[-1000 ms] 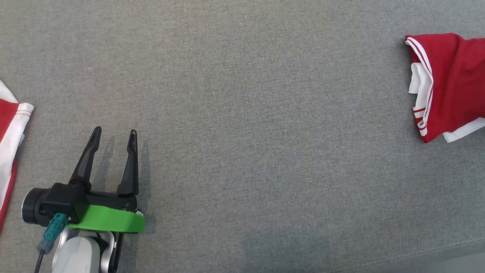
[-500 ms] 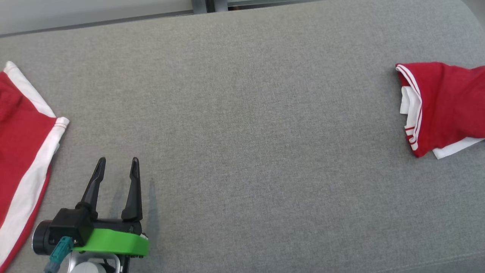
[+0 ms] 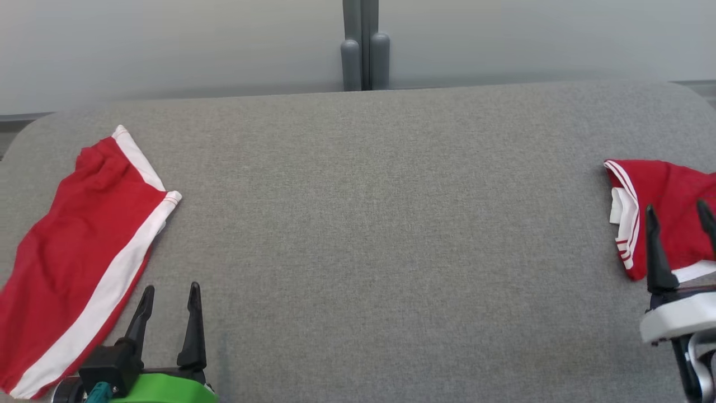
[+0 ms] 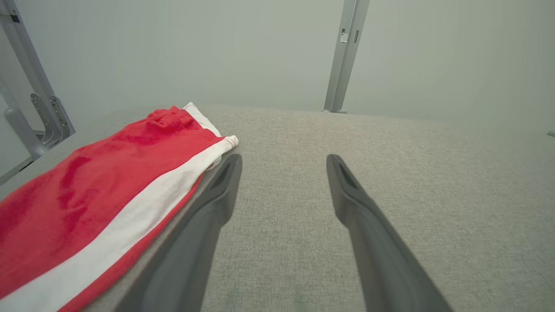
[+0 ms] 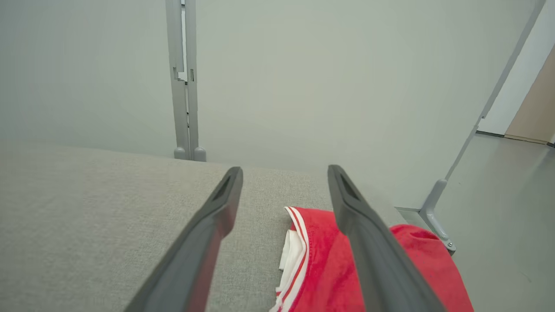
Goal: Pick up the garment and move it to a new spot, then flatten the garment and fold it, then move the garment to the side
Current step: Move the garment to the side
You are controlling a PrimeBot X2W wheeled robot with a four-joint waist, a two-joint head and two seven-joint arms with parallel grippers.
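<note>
Garments 2: left garment (image 3: 78, 257) flat, right garment (image 3: 654, 179) seemingly bunched | grippers 2: left gripper (image 3: 171, 286), right gripper (image 3: 676, 206) both spread, empty

Right gripper (image 5: 284, 171) is hovering over the grey surface (image 5: 86, 216), pointing at the edge of a red garment (image 5: 321, 264).
Its two dark fingers (image 5: 204, 251) are standing wide apart, gripping nothing. The garment, red with white striped trim and a white layer peeking out at its left edge, is lying rumpled at the surface's right end, partly hidden behind the right-hand finger. A grey post (image 5: 182, 86) is rising against the pale wall (image 5: 303, 78) behind, and bare floor (image 5: 498, 208) is showing at the right.
</note>
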